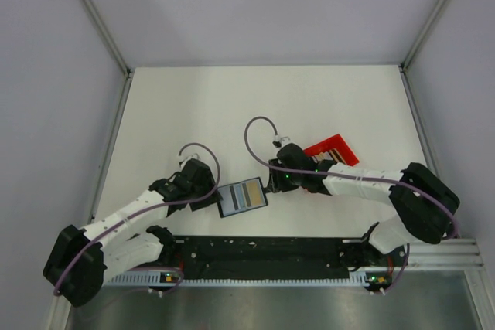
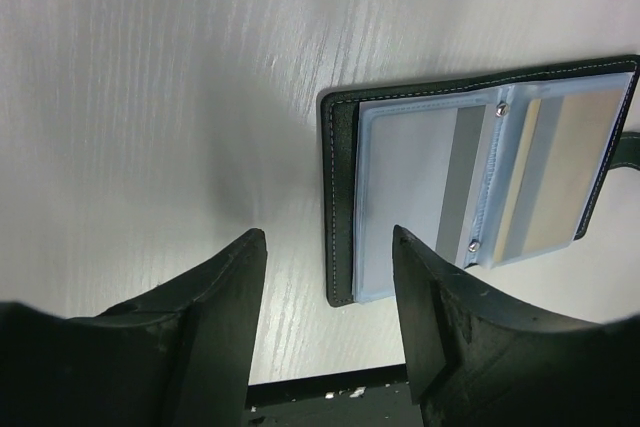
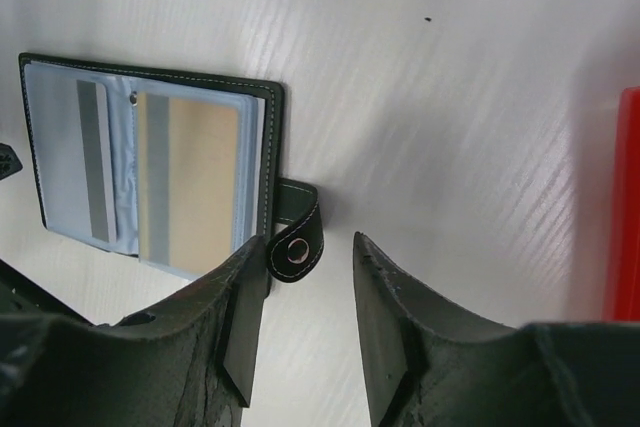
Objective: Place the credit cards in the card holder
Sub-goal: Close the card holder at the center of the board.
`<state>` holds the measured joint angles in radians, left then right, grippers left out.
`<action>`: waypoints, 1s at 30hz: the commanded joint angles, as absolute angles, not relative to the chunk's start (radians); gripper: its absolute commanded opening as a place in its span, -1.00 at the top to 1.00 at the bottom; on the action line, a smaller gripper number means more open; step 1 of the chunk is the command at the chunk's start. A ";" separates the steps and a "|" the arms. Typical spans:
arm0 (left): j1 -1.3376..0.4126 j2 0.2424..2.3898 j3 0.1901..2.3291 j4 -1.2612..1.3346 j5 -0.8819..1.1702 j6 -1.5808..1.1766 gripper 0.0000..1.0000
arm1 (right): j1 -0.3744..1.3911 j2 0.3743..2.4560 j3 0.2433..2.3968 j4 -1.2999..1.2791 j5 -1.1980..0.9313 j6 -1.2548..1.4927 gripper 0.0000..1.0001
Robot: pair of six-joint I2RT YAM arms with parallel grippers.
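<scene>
Left gripper [image 2: 326, 272]: nearest the lens; my jaws stand apart with nothing between them, one finger by the holder's left edge
Card holder [image 2: 343, 197]: lying open and flat on the worktop [image 1: 193, 106], close to its near edge and about midway along, between my two grippers
Credit cards: a tan card [image 3: 190, 177] and a pale card [image 3: 75, 157] with a grey stripe sit in the sleeves
Progress: two in, I judge; the striped shapes in the red tray [image 1: 334, 150] may be more cards, too small to tell; holder not yet folded
Right gripper [image 3: 308, 282]: parted, empty; beside the strap [image 3: 297, 229] at the holder's right edge
Room: tray just beyond my right gripper, right of centre; the far half gives swinging space; side rails [image 1: 110, 141] bound both edges
</scene>
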<state>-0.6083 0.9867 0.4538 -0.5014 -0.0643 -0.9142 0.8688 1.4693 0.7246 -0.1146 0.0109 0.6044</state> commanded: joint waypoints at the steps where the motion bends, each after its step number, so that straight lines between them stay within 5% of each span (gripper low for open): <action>1: -0.609 0.988 0.448 -0.463 -0.041 -0.920 -0.14 | 0.913 1.488 0.802 -0.164 0.093 0.569 0.27; 10: -0.609 0.983 0.456 -0.483 -0.055 -0.913 -0.14 | 1.003 1.476 0.850 -0.181 0.160 0.535 0.10; 19: -0.609 0.985 0.456 -0.483 -0.055 -0.908 -0.14 | 1.032 1.568 0.928 -0.276 0.276 0.531 0.17; 24: -0.607 0.979 0.453 -0.499 -0.066 -0.904 -0.13 | 1.035 1.566 0.928 -0.288 0.287 0.520 0.34; 30: -0.607 0.977 0.454 -0.503 -0.072 -0.902 -0.12 | 1.037 1.546 0.916 -0.294 0.296 0.519 0.80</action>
